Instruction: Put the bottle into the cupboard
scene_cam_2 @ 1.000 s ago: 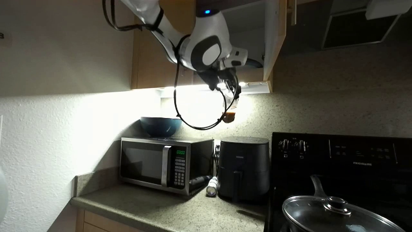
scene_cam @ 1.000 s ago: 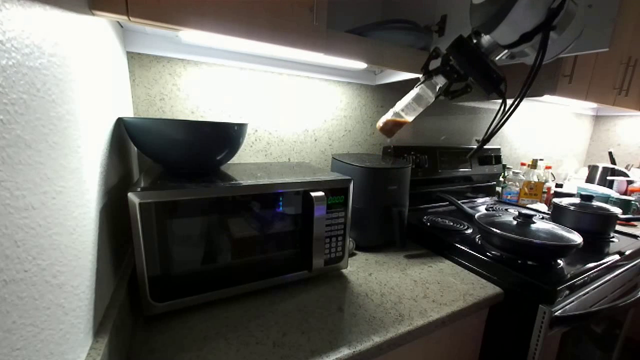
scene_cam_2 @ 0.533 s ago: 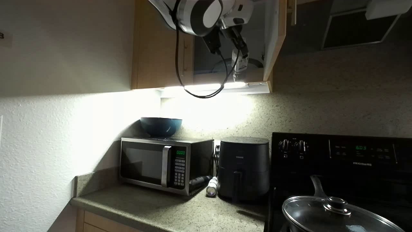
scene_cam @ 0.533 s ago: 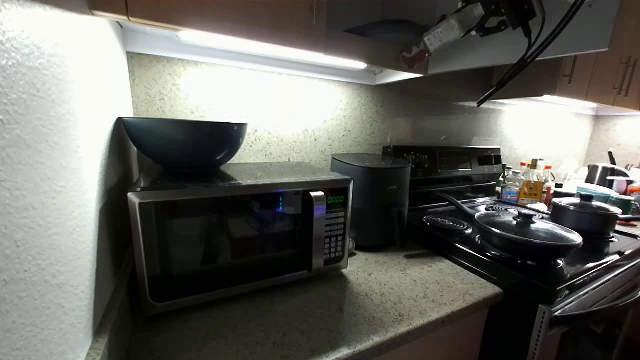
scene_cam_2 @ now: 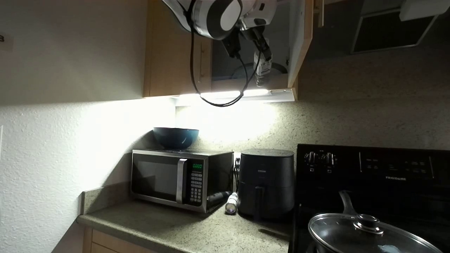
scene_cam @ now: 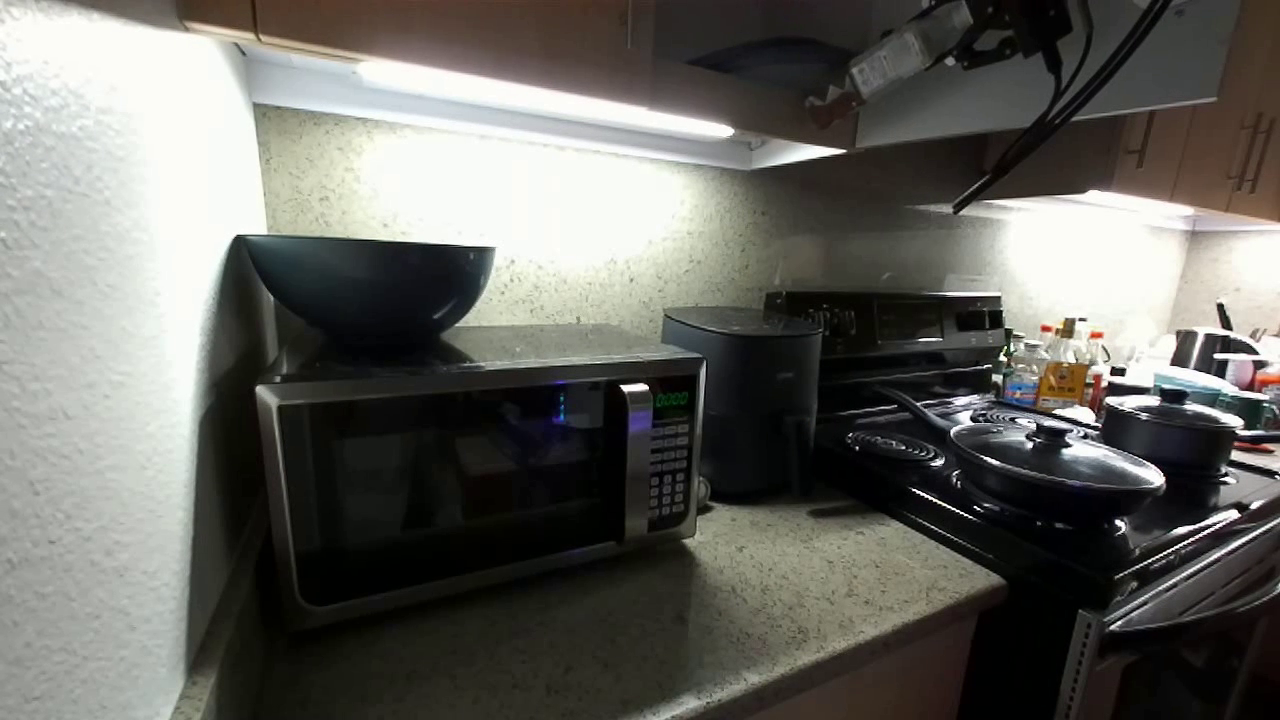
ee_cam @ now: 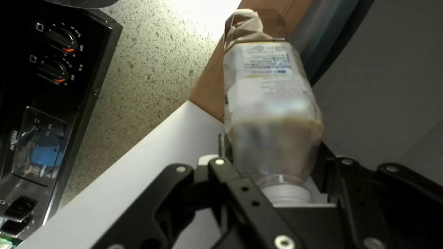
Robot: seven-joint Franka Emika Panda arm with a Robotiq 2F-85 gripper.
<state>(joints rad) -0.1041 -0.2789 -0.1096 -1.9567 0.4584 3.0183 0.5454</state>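
Note:
My gripper (ee_cam: 273, 155) is shut on the bottle (ee_cam: 270, 90), holding it near its white cap. The bottle is clear with a pale label and a crumpled brownish base. It hangs tilted, base down, and also shows in both exterior views (scene_cam: 890, 65) (scene_cam_2: 263, 66). The cupboard (scene_cam_2: 175, 49) is a brown wooden wall cabinet. Its right door (scene_cam_2: 303, 42) stands open. The bottle is in front of the opening, its base level with the bottom edge (scene_cam_2: 235, 85). I cannot tell whether the base touches that edge. The gripper (scene_cam_2: 265, 52) is partly cut off in an exterior view (scene_cam: 965, 30).
A dark blue plate-like thing (scene_cam: 770, 62) lies inside the cupboard behind the bottle. Below stand a microwave (scene_cam_2: 158, 175) with a blue bowl (scene_cam_2: 175, 137) on top, a black air fryer (scene_cam_2: 266, 182) and a stove (scene_cam_2: 365, 172) with a lidded pan (scene_cam_2: 351, 235). Cables (scene_cam_2: 225, 104) hang from the arm.
My gripper has lifted the bottle from under the cupboard's bottom edge up to the front of the opening. Over the last half second it has barely moved.

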